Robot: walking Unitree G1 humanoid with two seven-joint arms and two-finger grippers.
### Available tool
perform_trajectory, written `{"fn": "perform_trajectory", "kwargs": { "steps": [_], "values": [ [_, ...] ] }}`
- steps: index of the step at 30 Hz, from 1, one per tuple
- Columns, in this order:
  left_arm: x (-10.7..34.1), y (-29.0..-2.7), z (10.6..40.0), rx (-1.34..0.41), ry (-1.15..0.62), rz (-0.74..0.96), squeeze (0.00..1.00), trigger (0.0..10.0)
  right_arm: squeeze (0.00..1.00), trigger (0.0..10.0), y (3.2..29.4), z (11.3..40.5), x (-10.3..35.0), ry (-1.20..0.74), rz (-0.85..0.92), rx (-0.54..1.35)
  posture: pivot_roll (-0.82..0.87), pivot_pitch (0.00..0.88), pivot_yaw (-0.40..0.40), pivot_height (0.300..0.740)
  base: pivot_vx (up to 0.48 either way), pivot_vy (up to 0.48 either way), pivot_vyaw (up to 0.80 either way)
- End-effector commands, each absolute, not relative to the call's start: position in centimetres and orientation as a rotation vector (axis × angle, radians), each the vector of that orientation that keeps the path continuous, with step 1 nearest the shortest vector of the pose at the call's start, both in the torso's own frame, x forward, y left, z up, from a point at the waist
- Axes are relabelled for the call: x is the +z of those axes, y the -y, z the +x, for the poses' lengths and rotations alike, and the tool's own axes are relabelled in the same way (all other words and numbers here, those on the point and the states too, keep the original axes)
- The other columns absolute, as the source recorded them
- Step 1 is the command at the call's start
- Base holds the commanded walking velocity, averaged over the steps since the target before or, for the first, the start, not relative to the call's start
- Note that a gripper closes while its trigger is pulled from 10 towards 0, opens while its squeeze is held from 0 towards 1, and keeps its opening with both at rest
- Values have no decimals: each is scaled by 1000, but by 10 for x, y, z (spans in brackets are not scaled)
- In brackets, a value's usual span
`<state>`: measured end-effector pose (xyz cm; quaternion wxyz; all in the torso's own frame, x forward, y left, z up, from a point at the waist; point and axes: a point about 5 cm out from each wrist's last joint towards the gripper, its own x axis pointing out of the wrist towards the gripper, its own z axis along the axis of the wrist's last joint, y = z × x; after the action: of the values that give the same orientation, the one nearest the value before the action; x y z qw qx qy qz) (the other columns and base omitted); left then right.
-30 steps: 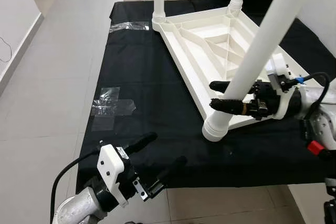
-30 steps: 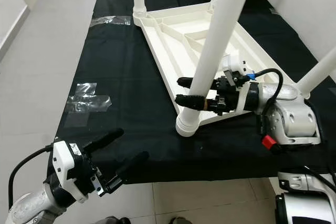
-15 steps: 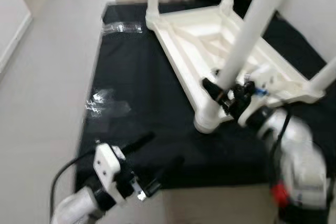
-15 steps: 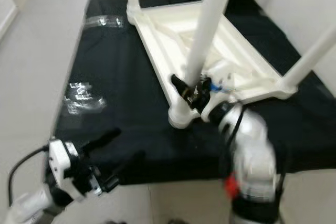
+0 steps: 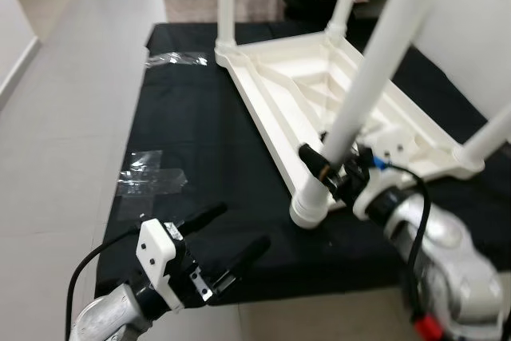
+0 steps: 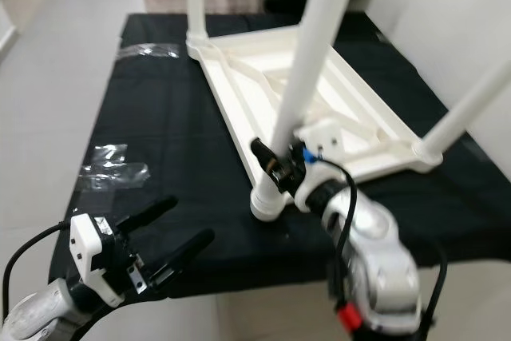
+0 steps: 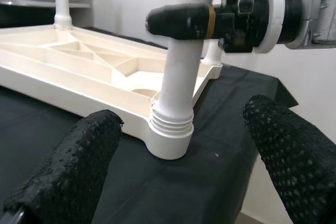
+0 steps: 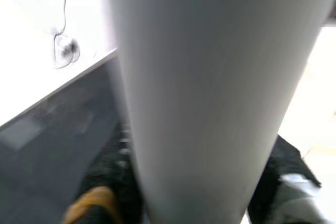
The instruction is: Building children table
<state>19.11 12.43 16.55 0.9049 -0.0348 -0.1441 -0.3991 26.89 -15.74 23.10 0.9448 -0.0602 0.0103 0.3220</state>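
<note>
Holding the near leg [image 5: 363, 89] low on its shaft, the right pincer [image 5: 323, 173] has its two fingers closed around it, one on each side, just above the threaded collar where the leg enters the corner socket [image 5: 310, 207]. The child table top [image 5: 335, 97] lies upside down on the black table [image 5: 200, 141], and this corner sits right under the pincer, at the near edge of the top. The step in hand seems to be seating or tightening this leg. In the left wrist view some thread of the collar is visible above the socket, so I judge the leg is not fully home. The next move probably calls for a turn around the leg's own axis, with a light push down, while the top must not slide on the cloth.

The left pincer [image 5: 227, 237] hovers wide, holding nothing, near the table edge and a little apart from the socket, pointing toward it. It could steady the top.

Beyond the right pincer stand three more legs, already in their corners. Pieces of clear tape [image 5: 148, 181] lie on the cloth, well apart from the left pincer. Nothing stands between the pincers and the socket, but the right arm's cable [image 5: 399, 181] hangs close to the leg and could catch during a turn.
</note>
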Motion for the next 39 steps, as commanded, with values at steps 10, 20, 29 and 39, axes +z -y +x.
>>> {"fn": "perform_trajectory", "kwargs": {
  "steps": [10, 20, 29, 39],
  "values": [
    [163, -123, 188, -825, 281, -79, 0, 10000, 1000, 10000, 181, 266, 256, -4, -211, 1128, -12, 212, -2, 740, 0, 0, 0],
    [164, -120, 185, -832, 277, -85, 0, 10000, 0, 10000, 183, 289, 276, 43, -283, 1339, 20, 212, -5, 740, 0, 0, 0],
    [165, -119, 181, -821, 279, -90, 0, 10000, 0, 0, 186, 299, 280, 93, -250, 1389, 23, 218, -10, 740, 0, 0, 0],
    [166, -119, 182, -828, 274, -99, 0, 10000, 0, 0, 185, 272, 243, 31, -72, 1313, 1, 224, -18, 740, 0, 0, 0]
  ]
}}
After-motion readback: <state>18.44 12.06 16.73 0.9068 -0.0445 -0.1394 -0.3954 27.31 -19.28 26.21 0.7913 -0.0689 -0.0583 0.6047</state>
